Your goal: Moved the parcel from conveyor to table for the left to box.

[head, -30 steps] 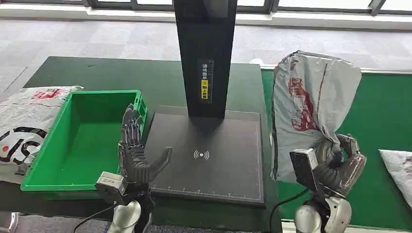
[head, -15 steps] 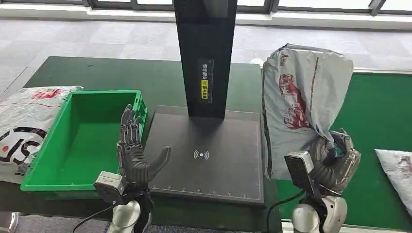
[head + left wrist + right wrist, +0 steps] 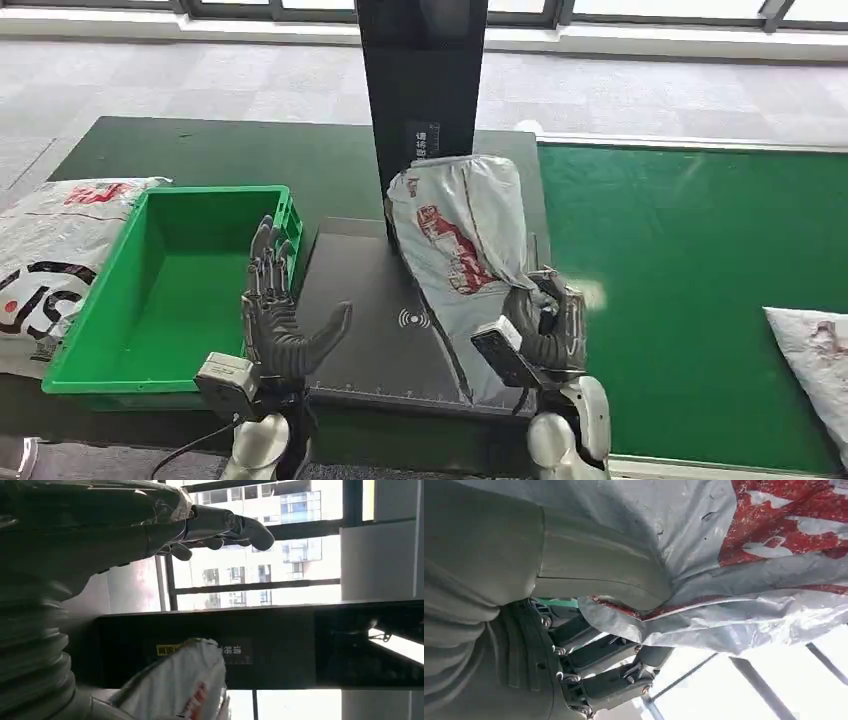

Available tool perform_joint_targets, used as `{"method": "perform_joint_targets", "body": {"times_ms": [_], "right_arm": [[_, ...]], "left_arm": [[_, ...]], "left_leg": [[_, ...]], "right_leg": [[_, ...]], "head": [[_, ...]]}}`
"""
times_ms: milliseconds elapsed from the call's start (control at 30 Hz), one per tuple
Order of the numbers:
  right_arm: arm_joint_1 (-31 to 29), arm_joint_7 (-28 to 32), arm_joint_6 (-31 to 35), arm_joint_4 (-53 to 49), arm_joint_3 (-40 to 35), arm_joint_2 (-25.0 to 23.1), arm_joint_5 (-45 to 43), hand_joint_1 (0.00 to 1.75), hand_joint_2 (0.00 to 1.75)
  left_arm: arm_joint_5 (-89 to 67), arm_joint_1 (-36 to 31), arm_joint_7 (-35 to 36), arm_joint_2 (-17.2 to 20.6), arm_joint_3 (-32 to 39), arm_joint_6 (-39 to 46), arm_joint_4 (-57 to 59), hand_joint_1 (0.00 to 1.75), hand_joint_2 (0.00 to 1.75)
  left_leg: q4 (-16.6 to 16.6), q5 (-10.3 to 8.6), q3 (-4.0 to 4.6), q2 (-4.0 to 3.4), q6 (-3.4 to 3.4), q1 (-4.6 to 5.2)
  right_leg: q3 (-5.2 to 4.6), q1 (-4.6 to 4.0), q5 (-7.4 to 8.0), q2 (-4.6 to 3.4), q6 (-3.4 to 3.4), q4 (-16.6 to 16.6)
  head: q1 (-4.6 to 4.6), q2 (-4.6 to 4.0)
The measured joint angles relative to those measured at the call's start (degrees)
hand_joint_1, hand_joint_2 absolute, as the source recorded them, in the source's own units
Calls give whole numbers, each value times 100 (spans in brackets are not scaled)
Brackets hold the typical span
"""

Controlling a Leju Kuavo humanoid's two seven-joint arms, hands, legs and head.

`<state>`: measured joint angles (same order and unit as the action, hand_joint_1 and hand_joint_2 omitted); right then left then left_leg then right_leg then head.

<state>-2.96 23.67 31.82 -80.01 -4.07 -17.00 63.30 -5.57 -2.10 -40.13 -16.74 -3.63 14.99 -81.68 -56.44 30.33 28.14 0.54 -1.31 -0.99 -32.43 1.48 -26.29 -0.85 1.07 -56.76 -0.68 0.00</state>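
1. The parcel (image 3: 462, 250) (grey poly mailer, red print) was held upright over the black scan pad (image 3: 350, 320), its top just in front of the black post (image 3: 420, 90). Its lower end was bunched in the right hand (image 3: 545, 325).
2. Change: a second earlier the parcel hung at the desk's right edge, over the border with the green conveyor (image 3: 690, 280); half a second earlier it had edged slightly leftward; now it was well over the pad. So the crossing from conveyor to desk looked mostly done, with only the set-down and release left (my judgement).
3. Right hand: fingers wrapped tight around the parcel's crumpled bottom, the thumb (image 3: 599, 575) pressed into the plastic in the right wrist view, dark fingers (image 3: 609, 672) curled beneath. Whether the parcel's bottom already touched the pad could not be told.
4. Left hand (image 3: 280, 320): holding nothing, fingers spread and pointing up, thumb out to the side, between the green box (image 3: 160, 290) and the pad. It had barely shifted across the three head views (waiting, it seemed). The left wrist view caught the parcel's top against the post.
5. The green box sat empty at the desk's left, with another printed bag (image 3: 50, 250) beside it on the far left.
6. A second grey parcel (image 3: 815, 345) lay on the conveyor at the right edge, well apart.
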Motion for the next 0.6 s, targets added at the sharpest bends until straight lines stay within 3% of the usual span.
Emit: {"method": "perform_joint_targets", "body": {"times_ms": [433,500,600], "right_arm": [[-162,-190,-11,891,-332,11,11,175,175],[-176,-256,-55,963,-347,11,72,0,175],[-199,-372,-155,1114,-358,11,188,0,175]], "left_arm": [[41,-3,0,2,0,44,59,0,175],[41,-5,0,2,0,44,74,0,175],[57,-7,0,2,0,57,92,0,175]], "left_leg": [[0,-1,-16,2,-1,1],[0,-1,-11,1,-1,1],[0,-1,-10,1,-1,0]], "right_leg": [[-2,1,0,1,0,-1],[-1,1,0,1,0,-1],[-1,0,0,1,0,-1]], "head": [[0,0],[0,0],[0,0]]}}
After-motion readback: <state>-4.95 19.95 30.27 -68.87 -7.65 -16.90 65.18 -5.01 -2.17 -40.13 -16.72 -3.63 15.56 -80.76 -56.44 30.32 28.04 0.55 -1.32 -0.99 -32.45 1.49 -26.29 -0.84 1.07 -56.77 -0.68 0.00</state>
